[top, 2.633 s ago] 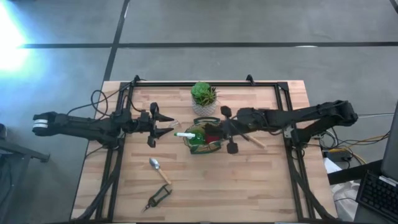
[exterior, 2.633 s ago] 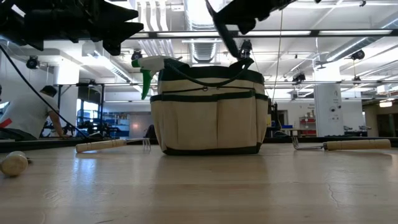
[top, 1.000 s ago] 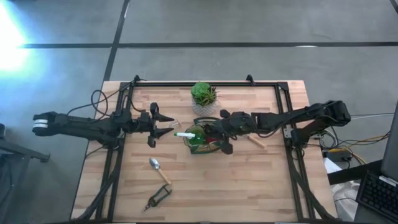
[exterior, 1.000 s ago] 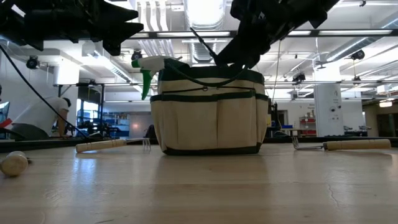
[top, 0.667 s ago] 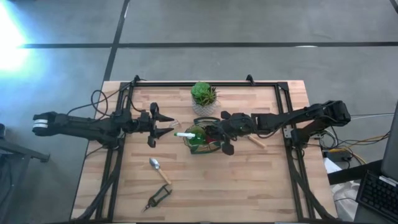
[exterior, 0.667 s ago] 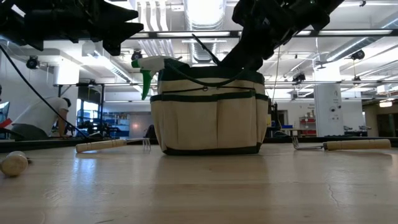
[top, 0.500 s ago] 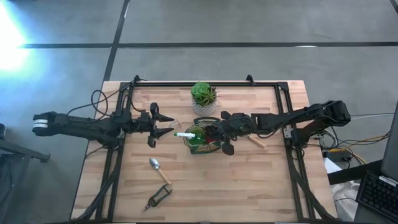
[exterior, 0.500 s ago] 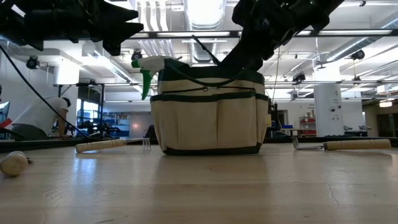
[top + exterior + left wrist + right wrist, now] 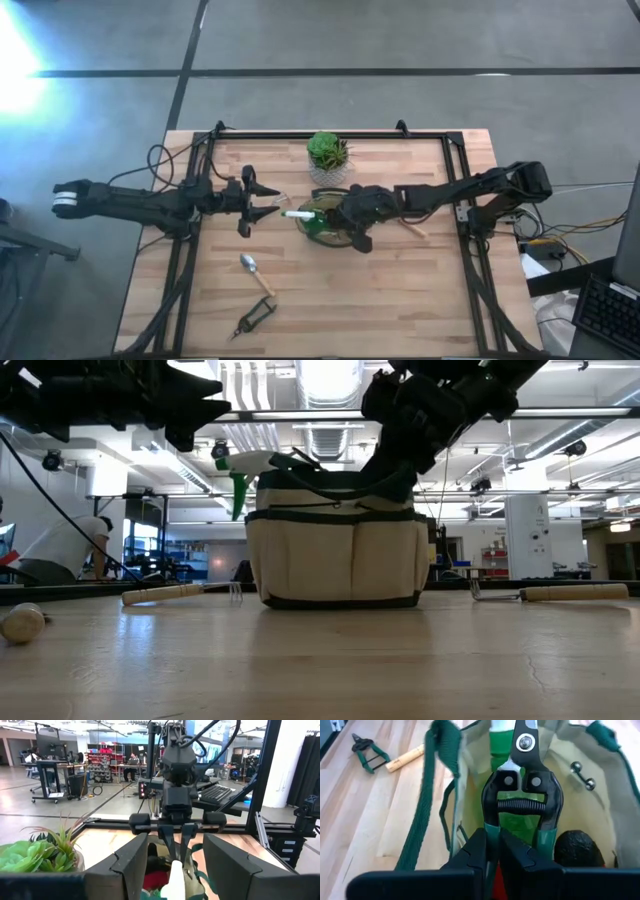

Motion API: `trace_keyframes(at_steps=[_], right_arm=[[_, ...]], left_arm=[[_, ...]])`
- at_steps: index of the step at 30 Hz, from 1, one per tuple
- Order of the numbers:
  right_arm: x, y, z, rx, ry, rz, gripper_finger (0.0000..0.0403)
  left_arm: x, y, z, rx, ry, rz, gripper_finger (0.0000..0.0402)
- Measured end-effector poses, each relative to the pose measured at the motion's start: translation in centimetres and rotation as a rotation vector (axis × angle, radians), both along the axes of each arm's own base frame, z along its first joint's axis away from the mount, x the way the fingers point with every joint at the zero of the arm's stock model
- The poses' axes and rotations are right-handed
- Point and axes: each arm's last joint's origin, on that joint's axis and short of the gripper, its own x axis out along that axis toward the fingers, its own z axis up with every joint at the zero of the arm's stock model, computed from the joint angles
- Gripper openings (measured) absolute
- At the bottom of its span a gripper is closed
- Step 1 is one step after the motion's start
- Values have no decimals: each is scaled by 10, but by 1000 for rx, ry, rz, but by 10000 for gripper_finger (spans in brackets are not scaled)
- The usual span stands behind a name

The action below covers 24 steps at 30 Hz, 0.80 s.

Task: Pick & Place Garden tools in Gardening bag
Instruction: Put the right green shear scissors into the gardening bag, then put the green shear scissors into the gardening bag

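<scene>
This is a large open robotics lab or workshop. A polished grey concrete floor surrounds the pale wooden desk. Exposed silver ceiling ducts and strip lights hang overhead, with red parts shelving, a wheeled black workstation and seated people behind.

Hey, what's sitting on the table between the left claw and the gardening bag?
A small hand rake lies there: in the high view, its metal tines show between the left claw and the gardening bag. A white spray nozzle juts from the bag toward that claw.
</scene>
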Motion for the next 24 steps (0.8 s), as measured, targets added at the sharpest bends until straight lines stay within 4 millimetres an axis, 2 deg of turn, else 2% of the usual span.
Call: trace_keyframes(at_steps=[8, 14, 19, 24], right_arm=[[-4, -1, 8, -13, 3, -19, 87], [-7, -1, 12, -16, 0, -16, 117], [-16, -1, 35, -22, -82, -7, 128], [-36, -1, 68, -19, -198, -9, 132]], left_arm=[[1, 0, -2, -1, 16, 0, 195], [1, 0, -3, -2, 23, 0, 195], [1, 0, -3, -2, 26, 1, 195], [1, 0, -4, -2, 33, 0, 195]])
